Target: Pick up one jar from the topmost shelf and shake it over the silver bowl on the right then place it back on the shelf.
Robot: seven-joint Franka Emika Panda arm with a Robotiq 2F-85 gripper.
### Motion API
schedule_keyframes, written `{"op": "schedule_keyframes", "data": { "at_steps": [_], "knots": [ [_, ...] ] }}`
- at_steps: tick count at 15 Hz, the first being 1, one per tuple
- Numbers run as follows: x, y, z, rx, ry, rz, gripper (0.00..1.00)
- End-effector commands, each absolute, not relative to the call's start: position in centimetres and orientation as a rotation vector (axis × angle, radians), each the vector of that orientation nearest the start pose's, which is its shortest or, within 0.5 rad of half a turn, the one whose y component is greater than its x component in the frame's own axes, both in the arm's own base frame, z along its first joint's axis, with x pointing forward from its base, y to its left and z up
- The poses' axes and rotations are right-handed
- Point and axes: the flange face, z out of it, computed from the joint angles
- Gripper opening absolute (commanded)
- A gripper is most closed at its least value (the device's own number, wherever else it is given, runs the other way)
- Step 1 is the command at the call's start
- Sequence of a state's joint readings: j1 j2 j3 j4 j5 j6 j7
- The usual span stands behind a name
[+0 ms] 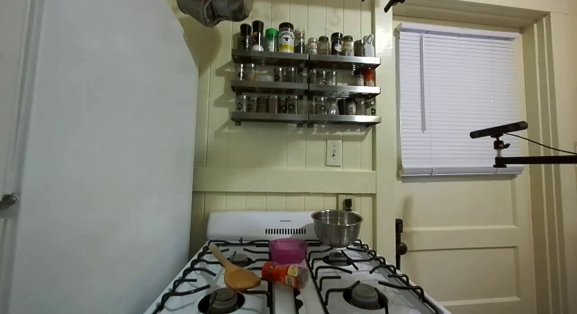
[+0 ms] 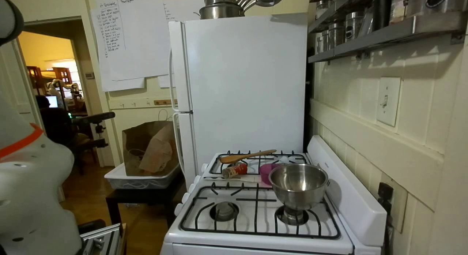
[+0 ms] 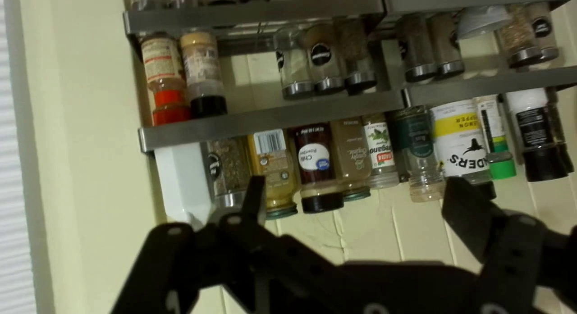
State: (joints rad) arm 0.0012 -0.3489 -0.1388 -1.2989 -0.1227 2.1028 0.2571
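Wrist view, claw (image 3: pixel 354 190) spread wide, jars (image 3: pixel 317 165) on topmost shelf (image 3: pixel 279 119)

A stove (image 2: pixel 268 216) and refrigerator (image 2: pixel 245 86) show a kitchen.

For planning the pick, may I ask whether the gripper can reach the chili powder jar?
Probably yes: the open gripper faces the chili powder jar unblocked, though the barcoded jar and brownish jar stand close.
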Motion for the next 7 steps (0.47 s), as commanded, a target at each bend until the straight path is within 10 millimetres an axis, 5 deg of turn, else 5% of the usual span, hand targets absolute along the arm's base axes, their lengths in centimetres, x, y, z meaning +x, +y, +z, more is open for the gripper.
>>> {"op": "schedule_keyframes", "data": {
  "at_steps": [1, 3, 4, 7],
  "knots": [
    [33.1, -9.2, 95.2, -2.499, 0.529, -1.513, 1.00],
    [32.4, -10.1, 93.4, -2.444, 0.530, -1.418, 1.00],
    [34.4, -9.9, 95.3, -2.488, 0.560, -1.520, 1.00],
    [33.2, -10.5, 94.2, -2.453, 0.561, -1.467, 1.00]
  ]
}}
